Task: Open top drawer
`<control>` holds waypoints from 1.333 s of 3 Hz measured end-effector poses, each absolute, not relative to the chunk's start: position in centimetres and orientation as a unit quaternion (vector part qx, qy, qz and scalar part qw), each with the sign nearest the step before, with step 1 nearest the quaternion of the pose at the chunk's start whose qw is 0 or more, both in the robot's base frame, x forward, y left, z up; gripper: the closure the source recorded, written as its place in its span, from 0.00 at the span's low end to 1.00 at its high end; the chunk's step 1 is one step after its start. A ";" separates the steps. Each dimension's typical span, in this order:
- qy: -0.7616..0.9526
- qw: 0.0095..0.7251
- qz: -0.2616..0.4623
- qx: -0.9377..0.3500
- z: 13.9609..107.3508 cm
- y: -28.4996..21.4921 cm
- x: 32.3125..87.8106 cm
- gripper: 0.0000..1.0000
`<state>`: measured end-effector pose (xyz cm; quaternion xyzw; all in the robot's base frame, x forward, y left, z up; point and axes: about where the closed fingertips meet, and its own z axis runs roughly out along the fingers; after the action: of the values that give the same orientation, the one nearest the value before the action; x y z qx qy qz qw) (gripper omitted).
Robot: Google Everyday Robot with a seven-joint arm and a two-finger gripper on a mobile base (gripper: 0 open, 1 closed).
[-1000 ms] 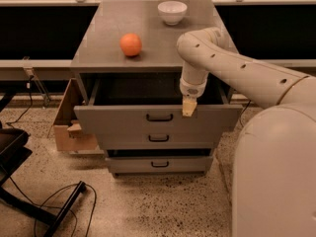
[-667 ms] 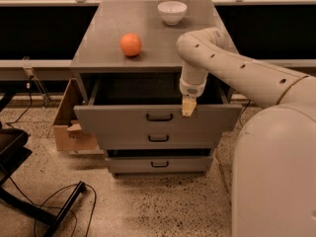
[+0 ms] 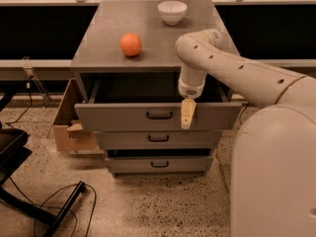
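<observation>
Jaws fully open, the gripper [image 3: 186, 122] hangs before the top drawer [image 3: 118, 117] just right of its handle [image 3: 159, 115], a level bar running left to right.

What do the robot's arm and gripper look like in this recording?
The arm is off-white, built of smooth, rounded tubular segments dotted with small dark holes; no cables show. The gripper is pale tan and narrow, and hangs at the front of the top drawer, just right of its black handle.
</observation>
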<state>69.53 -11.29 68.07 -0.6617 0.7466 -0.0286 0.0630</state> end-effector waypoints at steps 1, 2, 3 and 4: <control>0.747 0.063 -0.029 -0.662 68.1 -11.3 69.5 0.00; 0.750 0.043 -0.016 -0.660 66.9 -11.2 67.5 0.00; 0.757 0.007 0.014 -0.654 66.2 -10.5 62.0 0.17; 0.757 -0.001 0.019 -0.653 66.1 -10.5 61.1 0.41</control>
<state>61.08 -10.49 66.12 -0.6534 0.7568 0.0187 -0.0011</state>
